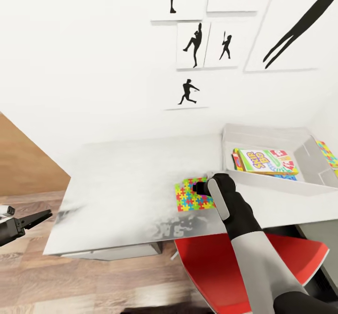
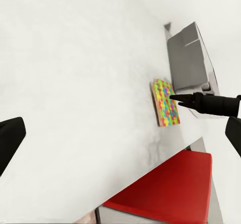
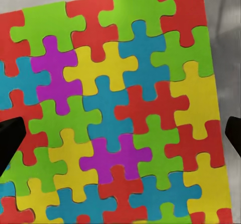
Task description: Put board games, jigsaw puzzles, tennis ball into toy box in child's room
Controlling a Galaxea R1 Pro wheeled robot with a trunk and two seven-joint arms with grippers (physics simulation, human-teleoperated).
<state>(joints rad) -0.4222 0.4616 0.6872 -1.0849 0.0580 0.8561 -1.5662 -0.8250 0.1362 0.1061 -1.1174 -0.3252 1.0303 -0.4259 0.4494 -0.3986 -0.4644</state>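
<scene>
Pale grey-white and faintly mottled, the table (image 1: 126, 182) top spreads below a white wall hung with black sports-silhouette prints (image 1: 195, 44). On it, toward the right, sits the light grey toy box (image 1: 263, 138), lidless with sloping walls, holding a thin "SKIP-BO" board game (image 1: 265, 160) with another colourful box under it. Just left of the box lies a flat, square jigsaw puzzle (image 1: 190, 196) of interlocking yellow, red, blue and green pieces. The right arm reaches forward from the lower right over a red chair (image 1: 211, 267), its right gripper (image 1: 201, 187) pointing down above the puzzle's far edge. The left gripper (image 1: 35, 219) hangs low at the left, off the table over the wood-plank floor, its fingers spread wide and empty. From the left wrist, the puzzle (image 2: 167, 102) lies on the matte tabletop beside the grey bin (image 2: 191, 58), with the right arm's dark tip above the slab. From the right wrist, the glossy puzzle (image 3: 110, 113) lies directly beneath, the two dark fingertips (image 3: 9, 138) spread wide at either side, holding nothing; whether they touch the slab cannot be told.
</scene>
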